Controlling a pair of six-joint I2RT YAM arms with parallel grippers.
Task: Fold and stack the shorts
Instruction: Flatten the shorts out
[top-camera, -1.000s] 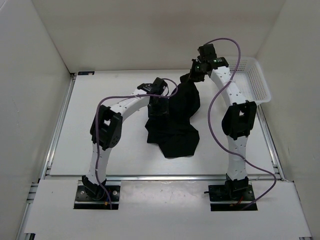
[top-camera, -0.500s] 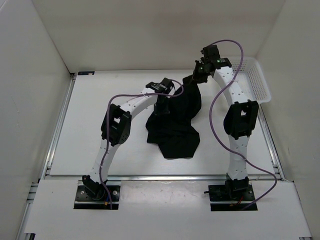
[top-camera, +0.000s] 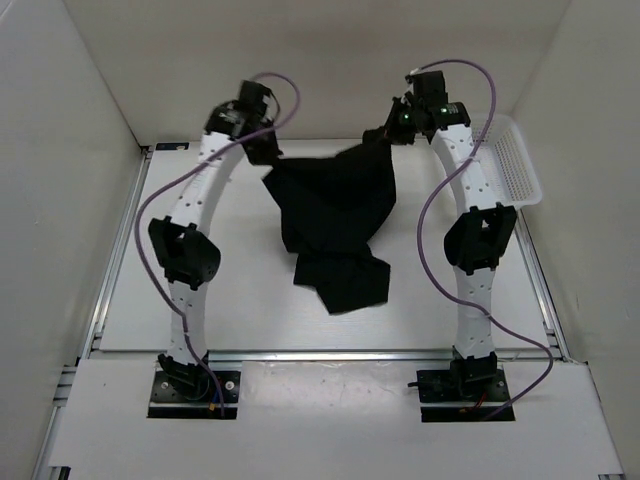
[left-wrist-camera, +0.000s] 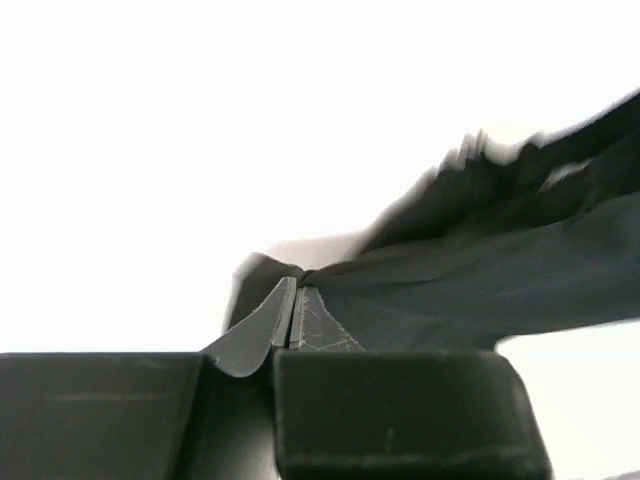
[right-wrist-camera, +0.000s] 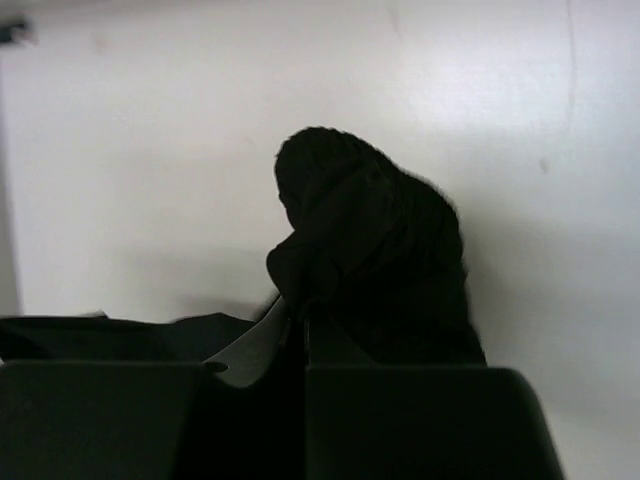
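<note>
The left gripper (top-camera: 264, 152) and right gripper (top-camera: 393, 133) each clamp the top edge of the shorts (top-camera: 335, 215), spread between them over the far table (top-camera: 240, 300), lower end draped mid-table, bare surface either side, basket (top-camera: 512, 160) far right.

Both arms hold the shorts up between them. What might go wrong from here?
The left pincer grips only a thin pinch of the shorts; stretching wider may pull it free. The right pincer holds a bunched wad, so that corner may lay down wrinkled. The lower end lies crumpled on the table and could fold under when lowered.
</note>
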